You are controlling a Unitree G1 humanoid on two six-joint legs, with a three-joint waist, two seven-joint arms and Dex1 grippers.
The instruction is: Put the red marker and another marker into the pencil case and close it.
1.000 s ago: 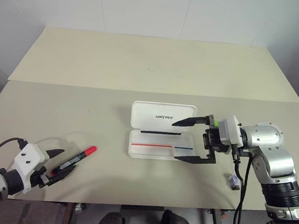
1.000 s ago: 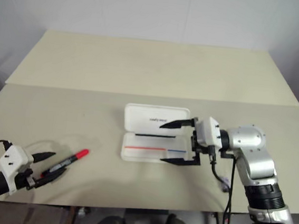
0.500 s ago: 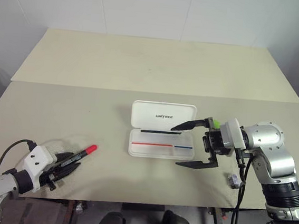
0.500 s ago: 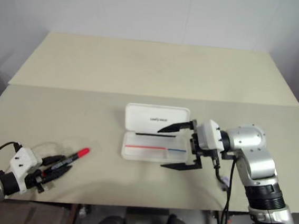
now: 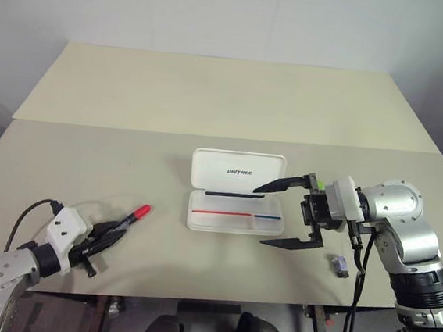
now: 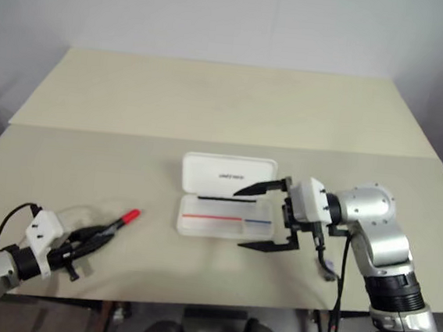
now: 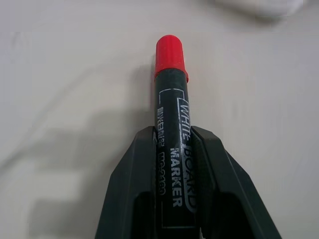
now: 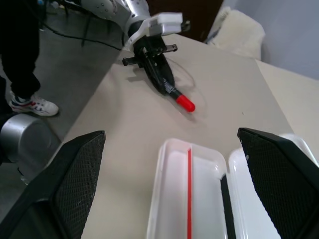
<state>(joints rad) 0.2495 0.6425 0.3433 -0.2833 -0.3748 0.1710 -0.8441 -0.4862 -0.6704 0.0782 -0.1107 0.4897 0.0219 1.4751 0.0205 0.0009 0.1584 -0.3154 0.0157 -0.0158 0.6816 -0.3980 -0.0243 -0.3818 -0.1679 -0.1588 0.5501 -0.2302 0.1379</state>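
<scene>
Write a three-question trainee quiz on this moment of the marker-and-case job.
1. True or false: the pencil case lies open on the table.
2. What does the left hand grip? A) the red marker B) a green highlighter C) the case lid
3. Fill in: the right hand hovers beside the case with its fingers ____.

Key
1. True: the lid is folded back, and the tray shows a red and blue line.
2. A: both fingers press the black barrel, the red cap pointing away from the hand.
3. Open, wide apart, holding nothing.
</scene>
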